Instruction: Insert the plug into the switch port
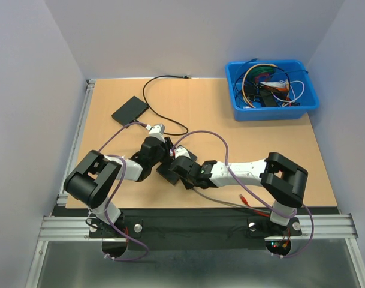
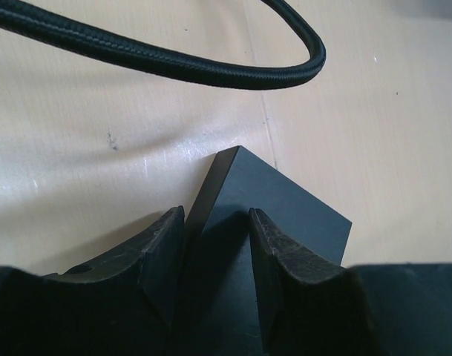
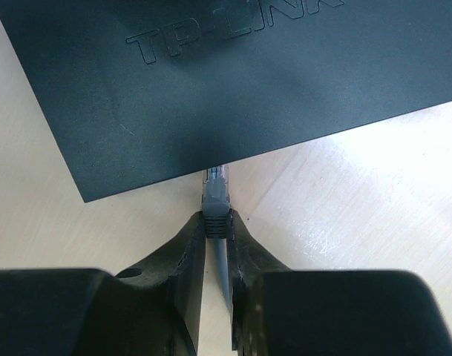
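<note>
Bracing TP-Link switch [image 3: 233,81]: left claw [image 2: 217,222] half-closed astride corner, grip unclear | right claw [image 3: 216,219] clamps grey plug [image 3: 216,194], nosed at port edge

Occlusion notes: plug seating could not be verified.

Right wrist view: the plug [image 3: 216,194] tip ran under the switch [image 3: 248,81] edge, so port and seating were hidden; the switch was cropped top and right, logo cut off. Left wrist view: the left gripper [image 2: 217,222] fingers [image 2: 155,259] straddled a switch corner, its near part hidden beneath them; contact or clearance couldn't be told. The black cable [image 2: 211,70] ran off the top and left edges. Top view: both wrists overlapped the switch, plug too small to make out; blue bin [image 1: 272,112] contents were an unreadable tangle.
</note>
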`<state>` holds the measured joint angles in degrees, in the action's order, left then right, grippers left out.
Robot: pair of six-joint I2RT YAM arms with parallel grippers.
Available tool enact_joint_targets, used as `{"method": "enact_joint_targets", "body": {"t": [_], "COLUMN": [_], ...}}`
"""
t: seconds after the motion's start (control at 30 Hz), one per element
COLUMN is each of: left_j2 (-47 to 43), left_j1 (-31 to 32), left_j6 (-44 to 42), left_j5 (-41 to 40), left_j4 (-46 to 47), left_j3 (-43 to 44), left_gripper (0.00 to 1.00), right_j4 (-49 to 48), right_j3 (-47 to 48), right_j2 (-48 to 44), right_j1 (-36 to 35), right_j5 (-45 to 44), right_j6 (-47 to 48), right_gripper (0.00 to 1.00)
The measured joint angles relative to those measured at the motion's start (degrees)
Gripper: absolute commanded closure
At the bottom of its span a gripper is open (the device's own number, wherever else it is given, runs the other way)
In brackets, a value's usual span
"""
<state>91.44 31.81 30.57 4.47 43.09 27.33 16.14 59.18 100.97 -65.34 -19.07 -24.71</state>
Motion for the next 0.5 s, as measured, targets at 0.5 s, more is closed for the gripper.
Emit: {"method": "enact_joint_targets", "body": {"t": [0.5], "left_j2": [0.42], "left_j1": [0.0], "left_j6": [-0.15], "left_j5": [0.39], "left_j4": [0.87], "left_j3": [0.0], "left_gripper": [1.0], "right_j4": [2.32], "right_j3": [1.33], "right_j2": [-0.09], "right_j1": [-0.02], "right_j5": [-0.66], "right_j6": [1.88], "right_gripper": [1.0]}}
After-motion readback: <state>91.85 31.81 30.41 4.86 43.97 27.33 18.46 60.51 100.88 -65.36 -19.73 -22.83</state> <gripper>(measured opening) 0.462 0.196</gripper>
